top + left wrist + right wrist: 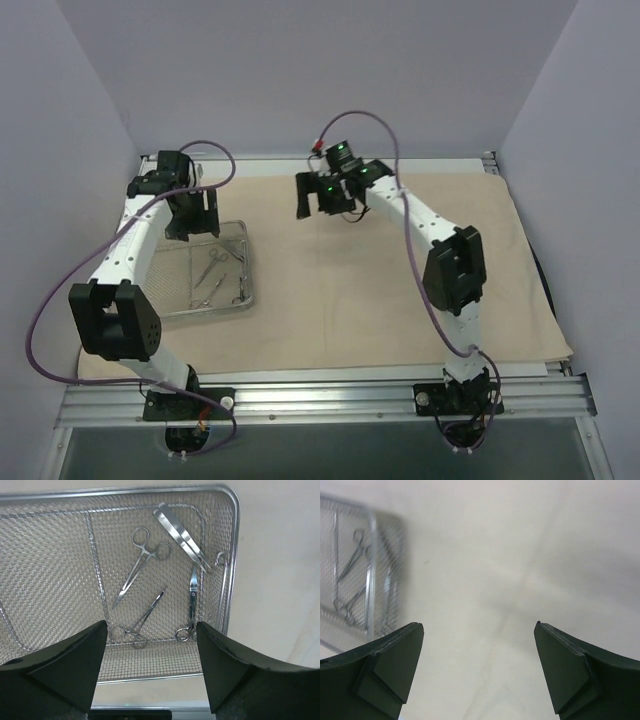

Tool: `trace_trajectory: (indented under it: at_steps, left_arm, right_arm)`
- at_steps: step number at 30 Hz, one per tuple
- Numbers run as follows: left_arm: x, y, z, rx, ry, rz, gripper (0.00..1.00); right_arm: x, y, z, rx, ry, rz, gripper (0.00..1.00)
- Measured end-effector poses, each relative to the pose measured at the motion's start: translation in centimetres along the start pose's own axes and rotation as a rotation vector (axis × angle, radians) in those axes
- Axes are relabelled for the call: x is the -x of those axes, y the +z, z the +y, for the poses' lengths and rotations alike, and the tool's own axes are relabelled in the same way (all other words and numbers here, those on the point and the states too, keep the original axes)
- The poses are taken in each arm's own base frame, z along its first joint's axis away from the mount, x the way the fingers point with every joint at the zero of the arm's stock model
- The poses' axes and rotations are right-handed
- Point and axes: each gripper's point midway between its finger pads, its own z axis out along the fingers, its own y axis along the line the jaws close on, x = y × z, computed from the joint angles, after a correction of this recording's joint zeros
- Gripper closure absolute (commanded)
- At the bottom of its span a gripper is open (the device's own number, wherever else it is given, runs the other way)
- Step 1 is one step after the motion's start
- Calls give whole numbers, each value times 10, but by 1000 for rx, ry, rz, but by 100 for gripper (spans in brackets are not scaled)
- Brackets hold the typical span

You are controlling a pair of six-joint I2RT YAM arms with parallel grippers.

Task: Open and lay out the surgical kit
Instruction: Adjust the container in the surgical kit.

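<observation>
The beige cloth wrap (380, 290) lies spread flat over the table. The silver wire-mesh tray (240, 300) sits on its left part, with several thin ring-handled instruments (212, 270) inside. In the left wrist view the tray (231, 535) holds scissor-like instruments (140, 565) and tweezers (181, 537) near its right end. My left gripper (152, 670) is open and empty above the tray; it also shows in the top view (192, 222). My right gripper (322, 200) is open and empty above the bare cloth (485, 580), right of the tray (370, 580).
Purple cables loop over both arms. The aluminium rail (330, 395) runs along the near edge. Grey walls close in on the left, back and right.
</observation>
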Motion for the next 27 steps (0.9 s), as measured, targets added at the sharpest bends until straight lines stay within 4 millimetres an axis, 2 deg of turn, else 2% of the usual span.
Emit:
trace_trajectory:
  at_steps: [3,4,6,8,9,10,13,15,16,19,22,27]
  left_arm:
    - [-22,7,-13,-2,60,39,27]
    - [-27,10,-16,2,73,51,27]
    - [-38,17,-18,15,88,81,33]
    - [-43,22,-17,34,87,101,37]
    - [-44,25,-15,45,86,106,43]
    - [-45,28,-14,55,83,112,45]
    - [-51,34,-10,74,75,135,47]
    - [-61,38,-9,72,72,161,44]
    - [-67,41,-10,66,73,176,33]
    - [-87,47,-13,59,86,229,30]
    - [-94,52,-18,59,100,255,31]
    - [-102,65,-16,91,95,298,44]
  right_arm:
    - [29,-40,-64,-64,108,-80,0]
    - [35,-49,-80,-88,126,-100,0]
    - [38,-58,-92,-110,130,-108,1]
    - [30,-58,-84,-101,109,-80,2]
    - [24,-55,-78,-89,94,-58,3]
    - [17,-52,-67,-71,76,-35,3]
    - [1,-47,-46,-15,43,16,5]
    - [-2,-47,-34,28,28,32,6]
    - [-2,-48,-31,45,26,34,7]
    - [2,-46,-28,78,28,32,8]
    - [0,-40,-30,88,37,46,9]
    - [-5,-36,-34,88,45,61,10]
